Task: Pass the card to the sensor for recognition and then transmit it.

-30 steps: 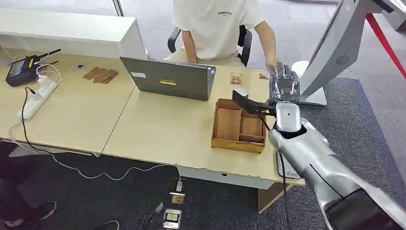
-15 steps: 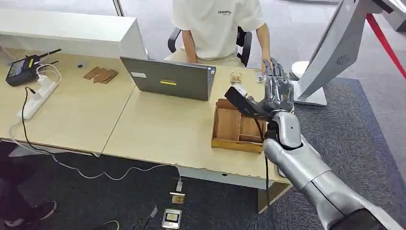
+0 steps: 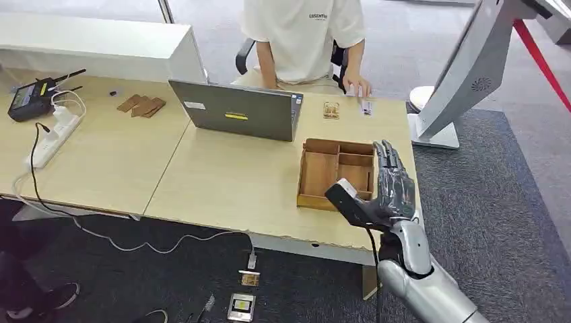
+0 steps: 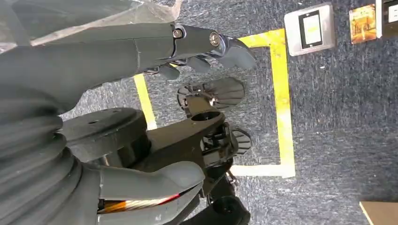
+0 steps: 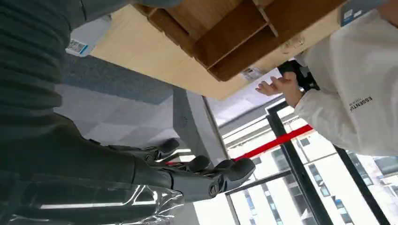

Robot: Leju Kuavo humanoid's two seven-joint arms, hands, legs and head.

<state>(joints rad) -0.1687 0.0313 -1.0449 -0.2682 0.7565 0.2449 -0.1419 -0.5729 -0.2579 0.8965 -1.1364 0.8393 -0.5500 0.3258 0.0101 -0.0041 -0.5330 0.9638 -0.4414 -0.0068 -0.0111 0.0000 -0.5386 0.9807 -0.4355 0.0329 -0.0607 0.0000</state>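
My right hand [image 3: 390,190] hovers above the table's near edge, just right of the wooden tray [image 3: 311,176]. Its fingers are stretched out and apart, with nothing in them, as the right wrist view also shows on the hand [image 5: 197,174]. A small white card [image 3: 365,106] lies at the table's far edge, beside the hand [image 3: 357,87] of a person in a white shirt. The card [image 5: 251,73] and that person's hand [image 5: 277,86] also appear in the right wrist view. A small tan device [image 3: 330,110] sits left of the card. My left hand [image 4: 197,51] hangs over the floor, empty.
A grey laptop [image 3: 236,110] stands mid-table, back towards me. A white slanted kiosk stand [image 3: 464,74] rises off the table's right end. A power strip [image 3: 52,136] and a black device [image 3: 30,97] lie at the far left. Small plates [image 3: 242,306] lie on the carpet.
My right arm has drawn back from the table's far edge, past the wooden tray, to the near edge. The person's hand has shifted left beside the card.
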